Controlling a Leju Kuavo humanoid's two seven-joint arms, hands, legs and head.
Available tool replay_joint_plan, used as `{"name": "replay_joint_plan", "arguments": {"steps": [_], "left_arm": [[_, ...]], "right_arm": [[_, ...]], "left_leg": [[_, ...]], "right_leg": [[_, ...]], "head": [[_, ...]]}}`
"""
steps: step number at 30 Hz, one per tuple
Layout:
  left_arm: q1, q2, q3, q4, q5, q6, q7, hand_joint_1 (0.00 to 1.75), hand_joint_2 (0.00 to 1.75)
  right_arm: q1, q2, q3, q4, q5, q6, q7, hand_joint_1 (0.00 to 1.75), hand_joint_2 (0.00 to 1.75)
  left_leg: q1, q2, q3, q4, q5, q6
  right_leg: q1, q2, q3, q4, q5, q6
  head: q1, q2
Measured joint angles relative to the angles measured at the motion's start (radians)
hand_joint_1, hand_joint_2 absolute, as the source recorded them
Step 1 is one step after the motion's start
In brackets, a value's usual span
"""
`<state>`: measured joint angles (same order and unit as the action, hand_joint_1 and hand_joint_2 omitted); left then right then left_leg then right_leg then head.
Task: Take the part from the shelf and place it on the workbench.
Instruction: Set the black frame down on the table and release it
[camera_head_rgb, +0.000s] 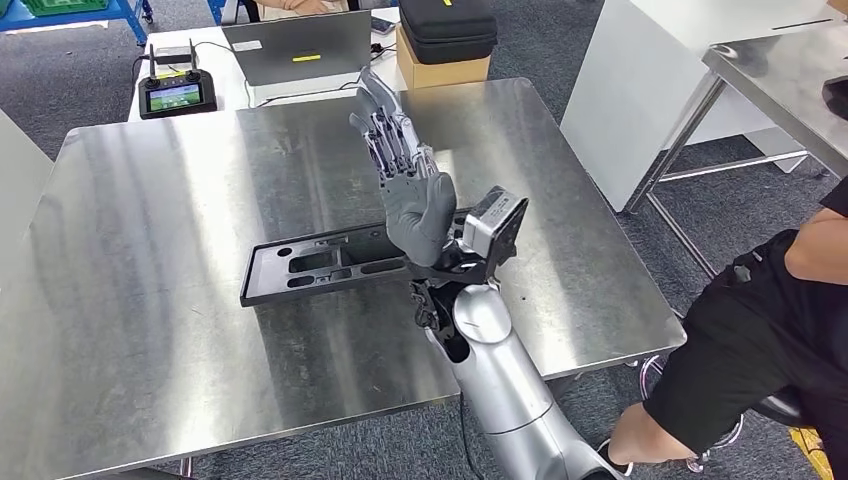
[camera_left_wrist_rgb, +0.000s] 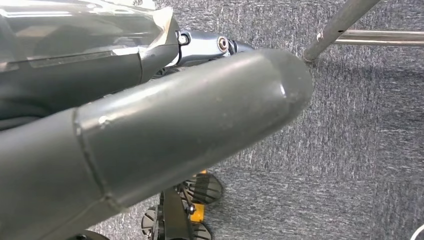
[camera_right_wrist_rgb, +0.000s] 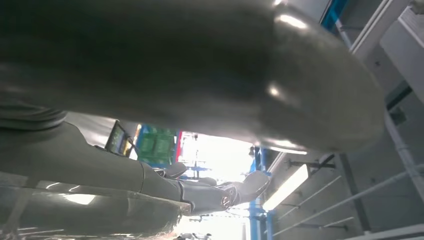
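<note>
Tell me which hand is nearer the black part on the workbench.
Right. The right hand is raised, fingers spread, just above the part; the left hand hangs by the carpeted floor, away from it.

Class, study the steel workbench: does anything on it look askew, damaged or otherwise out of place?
Nothing looks damaged or spilled. The black part lies flat on the workbench, slightly skewed to the bench's edges. The right robot hand is raised above it, fingers spread, holding nothing.
</note>
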<state>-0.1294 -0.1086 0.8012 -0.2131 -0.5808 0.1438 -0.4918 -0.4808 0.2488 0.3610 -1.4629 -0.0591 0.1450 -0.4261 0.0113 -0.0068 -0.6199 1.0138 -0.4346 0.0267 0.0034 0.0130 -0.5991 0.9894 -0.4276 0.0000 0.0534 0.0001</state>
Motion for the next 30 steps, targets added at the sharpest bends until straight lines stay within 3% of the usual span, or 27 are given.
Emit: {"name": "replay_joint_plan", "arguments": {"steps": [11,22,30], "left_arm": [[0.002,-0.016,0.063,0.0,0.073,0.096,0.021,0.0,0.0],[0.007,-0.023,0.114,0.0,0.106,0.11,0.048,0.0,0.0],[0.009,-0.038,0.165,0.0,0.16,0.128,-0.013,0.0,0.0]], "right_arm": [[0.072,-0.012,0.026,-0.159,-0.242,0.133,0.06,0.0,0.0],[0.124,-0.055,0.043,-0.253,-0.269,0.159,0.057,0.0,0.0],[0.103,-0.069,0.072,-0.25,-0.306,0.211,0.072,0.0,0.0]], "left_leg": [[0.0,0.0,0.0,0.0,0.0,0.0],[0.0,0.0,0.0,0.0,-0.001,0.0],[0.0,0.0,0.001,0.0,-0.001,0.0]], "right_leg": [[0.0,0.0,0.0,0.0,-0.002,0.001],[0.0,0.0,0.001,0.0,-0.002,0.002],[0.0,0.0,0.002,0.0,-0.002,0.002]], "head": [[0.0,0.0],[0.0,0.0],[0.0,0.0]]}}
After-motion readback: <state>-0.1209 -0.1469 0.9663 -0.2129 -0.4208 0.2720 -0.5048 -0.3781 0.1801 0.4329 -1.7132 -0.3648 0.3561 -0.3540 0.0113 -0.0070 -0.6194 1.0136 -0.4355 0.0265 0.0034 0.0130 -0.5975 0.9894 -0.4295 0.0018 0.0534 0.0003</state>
